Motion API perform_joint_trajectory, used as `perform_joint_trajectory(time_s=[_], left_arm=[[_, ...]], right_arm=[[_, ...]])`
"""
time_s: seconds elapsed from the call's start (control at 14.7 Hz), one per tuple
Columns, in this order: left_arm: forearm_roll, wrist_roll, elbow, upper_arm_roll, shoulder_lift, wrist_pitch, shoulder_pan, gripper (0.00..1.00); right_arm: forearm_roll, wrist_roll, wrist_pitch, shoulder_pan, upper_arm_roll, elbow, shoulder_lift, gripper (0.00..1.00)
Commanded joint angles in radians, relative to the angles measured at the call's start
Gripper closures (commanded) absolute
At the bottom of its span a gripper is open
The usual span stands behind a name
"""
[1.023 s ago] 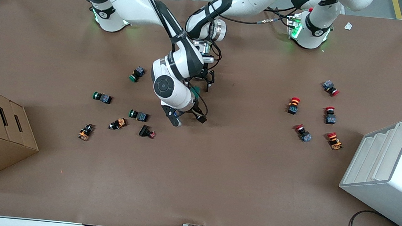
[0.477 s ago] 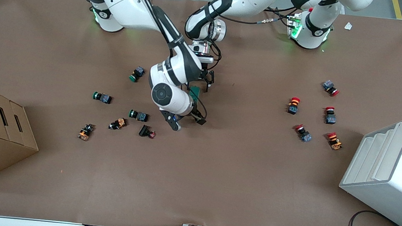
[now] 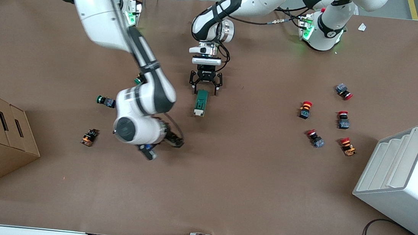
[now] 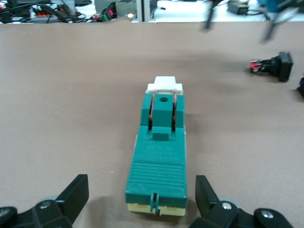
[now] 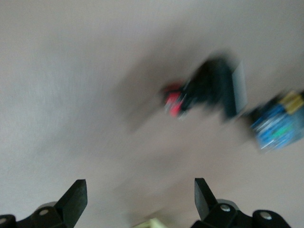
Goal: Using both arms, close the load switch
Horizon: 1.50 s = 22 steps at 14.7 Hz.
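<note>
Green load switch (image 3: 200, 102) between spread left jaws (image 3: 205, 88), right jaws (image 5: 137, 199) spread, apart

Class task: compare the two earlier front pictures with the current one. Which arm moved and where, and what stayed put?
The right gripper swung away from the load switch, toward the right arm's end of the table and nearer the front camera, open, uncovering the switch. The left gripper stayed at the switch's end nearest the robots' bases, its fingers open either side. The switch and the red push-buttons kept their places.
</note>
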Motion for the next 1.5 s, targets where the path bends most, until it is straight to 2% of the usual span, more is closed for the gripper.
perform_joint_trajectory(time_s=[0.0,0.14,0.34,0.61,0.89,1.09,1.23,1.36,1.43], left_arm=[[-0.129,0.116,0.03,-0.03,-0.067,0.002,0.008,0.01],[-0.27,0.235,0.083,-0.036,-0.108,0.002,0.016,0.0],[-0.535,0.508,0.163,-0.036,-0.213,0.002,0.061,0.0],[-0.879,0.886,0.237,-0.036,-0.387,-0.001,0.205,0.0],[-1.196,1.298,0.281,-0.036,-0.549,-0.044,0.422,0.0],[-1.324,1.674,0.356,-0.038,-0.606,-0.16,0.583,0.0],[-1.424,1.873,0.395,-0.033,-0.632,-0.213,0.684,0.0],[-1.528,1.992,0.384,0.002,-0.682,-0.228,0.747,0.0],[-1.566,2.062,0.386,0.066,-0.701,-0.265,0.741,0.0]], right_arm=[[-0.14,-0.237,-0.09,-0.082,0.01,0.009,-0.076,0.0],[-0.217,-0.399,-0.159,-0.164,0.012,0.01,-0.128,0.0],[-0.282,-0.636,-0.229,-0.273,0.012,0.009,-0.229,0.0],[-0.403,-0.895,-0.318,-0.391,0.012,0.009,-0.357,0.0],[-0.42,-1.002,-0.407,-0.469,0.012,0.013,-0.456,0.0],[-0.417,-1.033,-0.498,-0.497,0.01,0.094,-0.458,0.0],[-0.408,-1.035,-0.507,-0.518,0.015,0.116,-0.455,0.0],[-0.392,-1.022,-0.513,-0.511,0.022,0.116,-0.46,0.0],[-0.365,-1.018,-0.513,-0.506,0.024,0.116,-0.461,0.0]])
